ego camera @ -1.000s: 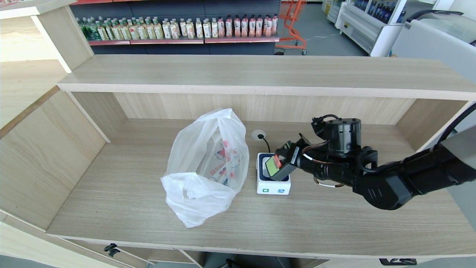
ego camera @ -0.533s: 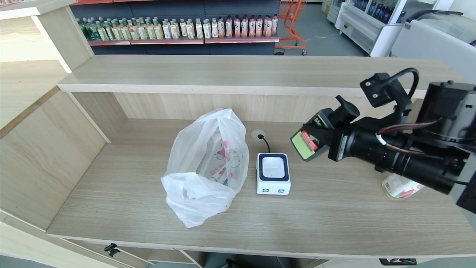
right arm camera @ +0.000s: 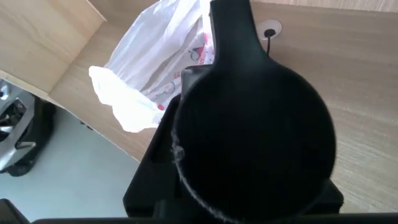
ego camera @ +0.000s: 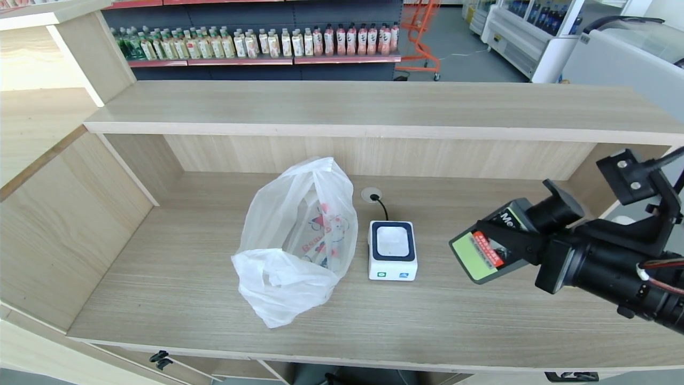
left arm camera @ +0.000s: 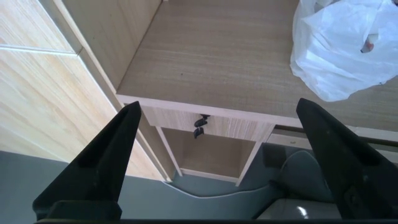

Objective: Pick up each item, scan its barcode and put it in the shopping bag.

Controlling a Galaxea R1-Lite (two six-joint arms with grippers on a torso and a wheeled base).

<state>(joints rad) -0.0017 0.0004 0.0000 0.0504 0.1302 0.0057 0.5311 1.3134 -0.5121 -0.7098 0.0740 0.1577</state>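
**Boxed item held right of the scanner – the bag lies to its left**

Off the near left corner of the worktop (ego camera: pixel 454 321) hangs the left end effector (left arm camera: pixel 219 112), fingers spread wide and empty, with the shopping bag (left arm camera: pixel 348 50) beyond it.

Further in, on the right, the right end effector (ego camera: pixel 526 238) is clamped on a dark box (ego camera: pixel 481 251) and holds it in the air above the worktop. The box's long axis runs roughly left to right, its green-and-red labelled end turned left.

The scanner (ego camera: pixel 392 250) sits on the worktop left of the box and apart from it. Just left of the scanner lies the white shopping bag (ego camera: pixel 296 240) – where its mouth opens I cannot tell.

My reading: the box must travel left, over the scanner, to reach the bag. The right arm carries it, though the left arm is nearer the bag.
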